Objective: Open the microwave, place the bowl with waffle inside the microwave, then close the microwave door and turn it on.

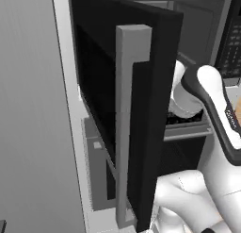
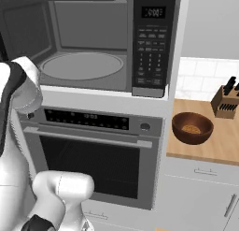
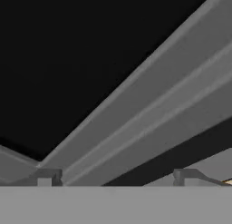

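**Desk:** What's the risk in this one?

**Photographer:** The microwave door [image 1: 127, 109] stands swung wide, its long grey handle [image 1: 126, 123] edge-on to the left base camera, and the arm is tucked in close behind it, by the front of the oven [image 2: 93, 150] below. My guess is that a careless swing toward the bowl could clip the door or nudge it part-shut, narrowing the way into the cavity.

**Desk:** And the pincer?

**Photographer:** The pincer [image 3: 118, 177] has its two tips spread wide with nothing between them, facing a dark panel and grey ledges at close range.

**Desk:** Where's the bowl?

**Photographer:** The bowl [image 2: 192, 128], with the waffle [image 2: 191, 129] in it, sits on the wooden table [image 2: 219, 146] to the right of the microwave [image 2: 93, 43], near a knife block [image 2: 226, 103]. It lies well apart from the pincer, off to the arm's right. The turntable [image 2: 81, 66] is bare.
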Tool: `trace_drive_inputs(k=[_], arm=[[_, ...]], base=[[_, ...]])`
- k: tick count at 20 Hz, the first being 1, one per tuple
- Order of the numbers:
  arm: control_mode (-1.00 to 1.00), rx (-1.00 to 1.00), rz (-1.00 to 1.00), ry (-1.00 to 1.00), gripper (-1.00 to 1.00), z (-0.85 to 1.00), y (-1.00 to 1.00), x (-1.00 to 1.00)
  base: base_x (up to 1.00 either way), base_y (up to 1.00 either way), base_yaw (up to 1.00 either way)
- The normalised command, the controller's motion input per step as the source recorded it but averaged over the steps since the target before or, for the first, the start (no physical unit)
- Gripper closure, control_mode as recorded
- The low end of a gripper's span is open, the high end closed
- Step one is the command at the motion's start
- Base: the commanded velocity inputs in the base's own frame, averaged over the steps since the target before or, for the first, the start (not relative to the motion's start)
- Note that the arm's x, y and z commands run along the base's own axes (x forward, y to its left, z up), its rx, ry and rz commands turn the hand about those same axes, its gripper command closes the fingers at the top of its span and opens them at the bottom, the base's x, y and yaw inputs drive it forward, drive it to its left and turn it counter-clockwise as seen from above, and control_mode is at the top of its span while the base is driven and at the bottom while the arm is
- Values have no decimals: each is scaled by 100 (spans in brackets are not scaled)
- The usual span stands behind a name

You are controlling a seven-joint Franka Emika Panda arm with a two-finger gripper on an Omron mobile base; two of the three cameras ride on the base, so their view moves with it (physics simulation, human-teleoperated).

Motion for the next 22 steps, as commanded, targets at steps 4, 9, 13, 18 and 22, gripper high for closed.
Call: trace_drive_inputs(k=[4,9,13,18,22], arm=[[-100,0,-8,-35,-100,8,67,-86],[-100,0,-53,-11,-100,-5,-72,-43],[-100,0,-70,0,-100,-20,-100,4],[-100,0,-73,5,-100,-20,-100,15],[-100,1,-68,19,-100,-17,-100,24]], base=[[0,0,0],[0,0,0],[0,0,0],[0,0,0],[0,0,0]])
